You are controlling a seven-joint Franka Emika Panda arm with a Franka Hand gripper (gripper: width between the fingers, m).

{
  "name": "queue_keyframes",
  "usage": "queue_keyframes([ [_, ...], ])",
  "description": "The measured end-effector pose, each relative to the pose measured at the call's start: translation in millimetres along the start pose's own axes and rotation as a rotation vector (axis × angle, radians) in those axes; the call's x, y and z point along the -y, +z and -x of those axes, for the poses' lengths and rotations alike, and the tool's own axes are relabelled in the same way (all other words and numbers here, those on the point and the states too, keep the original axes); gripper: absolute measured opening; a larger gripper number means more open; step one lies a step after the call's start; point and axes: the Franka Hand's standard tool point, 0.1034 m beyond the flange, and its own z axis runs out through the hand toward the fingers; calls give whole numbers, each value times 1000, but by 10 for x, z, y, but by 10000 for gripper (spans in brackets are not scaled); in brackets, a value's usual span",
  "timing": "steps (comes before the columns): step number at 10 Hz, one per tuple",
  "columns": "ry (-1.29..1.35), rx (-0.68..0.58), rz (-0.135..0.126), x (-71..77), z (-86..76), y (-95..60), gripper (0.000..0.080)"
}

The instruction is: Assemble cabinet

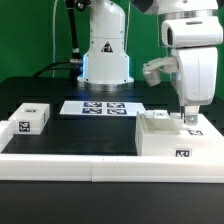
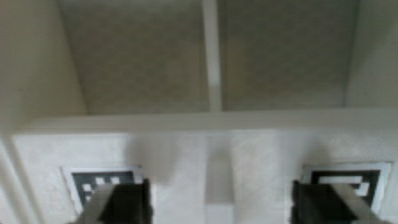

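Observation:
The white cabinet body (image 1: 168,138) sits at the exterior view's right, with a marker tag on its front and one on top. My gripper (image 1: 189,118) hangs straight down over its right part, fingertips at its top surface. In the wrist view the gripper (image 2: 231,205) is open. Its two dark fingers (image 2: 125,205) stand wide apart over the white top of the cabinet body (image 2: 214,150), each in front of a tag. Nothing is held between them. A small white tagged block (image 1: 31,118) lies at the exterior view's left.
The marker board (image 1: 103,107) lies flat in the middle of the dark table. A long low white rail (image 1: 70,163) runs along the front. The robot's base (image 1: 105,50) stands at the back.

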Motion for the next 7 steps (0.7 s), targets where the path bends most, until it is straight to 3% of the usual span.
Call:
queue_keyframes([
  [1, 0, 0, 0, 0, 0, 0, 549],
  [2, 0, 0, 0, 0, 0, 1, 684],
  [3, 0, 0, 0, 0, 0, 1, 684],
  [4, 0, 0, 0, 1, 0, 1, 776],
  [6, 0, 0, 0, -1, 0, -8, 792],
  [7, 4, 4, 8, -5, -6, -88, 798],
])
